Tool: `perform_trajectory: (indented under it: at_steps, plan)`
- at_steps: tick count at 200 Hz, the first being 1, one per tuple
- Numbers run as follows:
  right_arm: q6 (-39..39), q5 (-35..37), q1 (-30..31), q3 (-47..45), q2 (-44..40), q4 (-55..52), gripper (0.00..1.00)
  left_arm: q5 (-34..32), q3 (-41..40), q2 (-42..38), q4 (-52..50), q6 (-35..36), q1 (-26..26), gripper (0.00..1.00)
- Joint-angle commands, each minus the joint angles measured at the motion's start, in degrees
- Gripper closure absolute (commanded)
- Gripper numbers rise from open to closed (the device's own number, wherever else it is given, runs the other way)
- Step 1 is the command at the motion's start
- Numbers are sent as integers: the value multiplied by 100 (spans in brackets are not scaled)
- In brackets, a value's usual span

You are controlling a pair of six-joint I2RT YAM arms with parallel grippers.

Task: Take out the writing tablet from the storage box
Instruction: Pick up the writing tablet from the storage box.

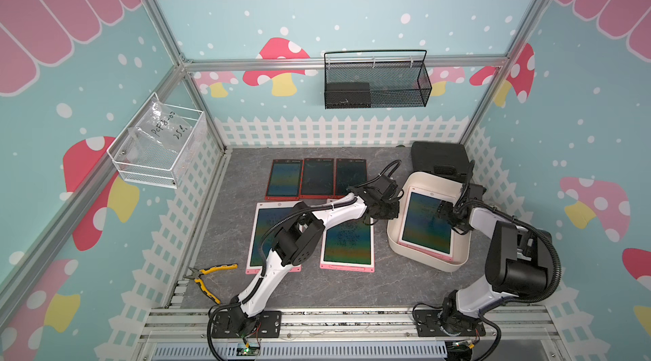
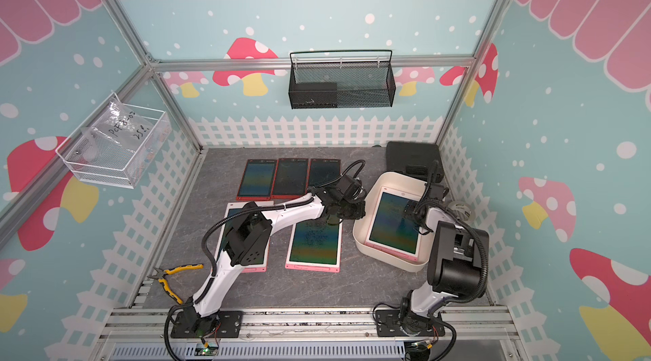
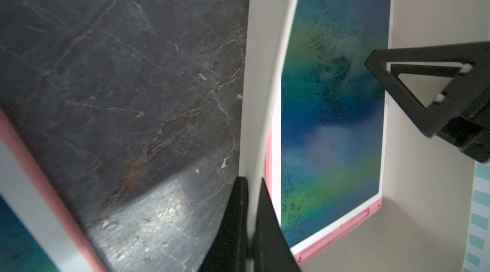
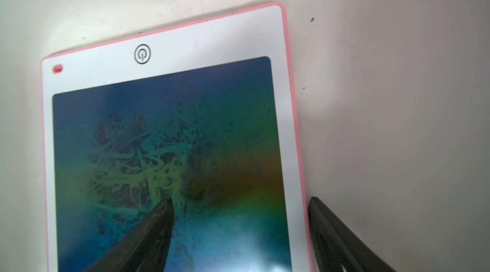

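The cream-white storage box [image 1: 428,266] [image 2: 387,261] sits at the right of the table. A pink-framed writing tablet [image 1: 422,225] [image 2: 391,225] lies flat inside it, its screen up. My left gripper [image 1: 391,213] [image 3: 252,180] is shut on the box's left wall [image 3: 265,71], one finger on each side of it. My right gripper [image 1: 445,213] [image 4: 240,200] is open inside the box, low over the tablet [image 4: 185,124]. One of its fingers is over the screen. The other is just past the tablet's pink side edge, above the box floor [image 4: 397,98].
Three red-framed tablets [image 1: 317,179] lie at the back of the table, and two pink-framed ones [image 1: 347,243] [image 1: 262,232] lie under the left arm. A black case [image 1: 438,156] stands behind the box. Yellow pliers [image 1: 208,276] lie front left. Wire baskets [image 1: 377,81] [image 1: 158,144] hang on the walls.
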Motion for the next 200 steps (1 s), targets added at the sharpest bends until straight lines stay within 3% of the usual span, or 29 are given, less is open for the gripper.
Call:
perform_trajectory:
  at_steps: [1,53,82,108,200]
  plan:
    - [-38,-781,24,-179,-76,-231,19,43,-106,366,16,-211,98,100]
    - [-153,-1027,-4,-181,-138,-360,20,54,-18,418,8,-219,72,100]
    - [-101,-1587,-27,-321,-277,-226,20,45,54,469,-52,-208,36,100]
    - [34,-1769,-138,-444,-487,-54,26,10,31,442,-70,-201,27,100]
    - [229,-2855,-432,-616,-1336,230,32,-82,176,496,-222,-164,-51,100]
